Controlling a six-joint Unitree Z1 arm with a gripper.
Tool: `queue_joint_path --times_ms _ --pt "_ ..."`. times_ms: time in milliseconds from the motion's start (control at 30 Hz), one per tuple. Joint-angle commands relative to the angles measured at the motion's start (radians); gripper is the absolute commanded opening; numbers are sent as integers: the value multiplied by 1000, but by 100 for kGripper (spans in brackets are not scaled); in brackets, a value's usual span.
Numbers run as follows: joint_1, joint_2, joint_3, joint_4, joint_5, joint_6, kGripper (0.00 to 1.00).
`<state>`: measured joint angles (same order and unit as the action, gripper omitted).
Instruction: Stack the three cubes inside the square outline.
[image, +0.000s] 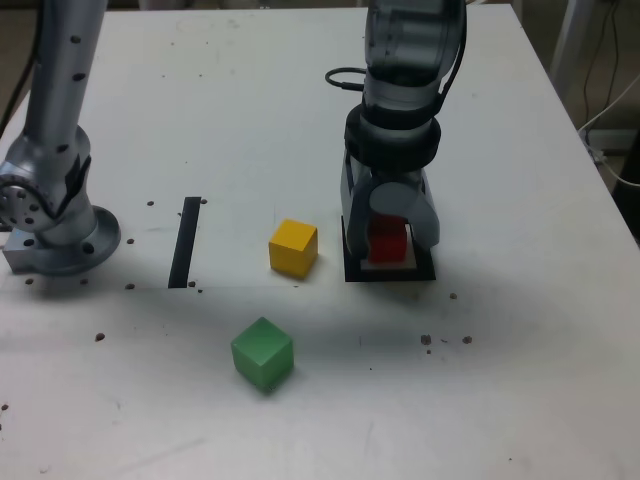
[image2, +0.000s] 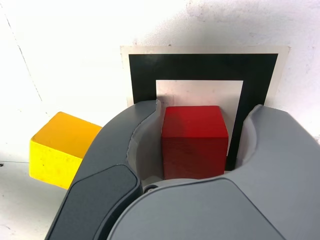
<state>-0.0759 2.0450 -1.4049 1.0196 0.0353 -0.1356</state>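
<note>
White desk (image: 520, 330) carries the red cube (image2: 194, 140) inside the square outline (image2: 202, 67), straddled by the released pincer (image2: 200, 137), jaws clear of its sides, yellow cube (image: 293, 247) and green cube (image: 263, 353) outside.

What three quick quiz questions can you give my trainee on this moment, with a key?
1. True or false: the red cube sits on the white centre of the square outline.
2. Which cube lies nearer the black strip in the exterior view: A the yellow cube, B the green cube, C the red cube?
3. Fill in: the pincer has a visible ___ on each side of the red cube.

Key: 1 true; 2 A; 3 gap.
</note>
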Motion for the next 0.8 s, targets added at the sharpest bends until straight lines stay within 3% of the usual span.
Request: queue_joint_path --times_ms 0,267,433,767 --pt "3 -2 3 0 2 4 97" --pt "3 -88 14 27 24 6 99" --pt "-10 -200 15 116 50 30 100" --pt "-18 -359 110 159 25 300 100"
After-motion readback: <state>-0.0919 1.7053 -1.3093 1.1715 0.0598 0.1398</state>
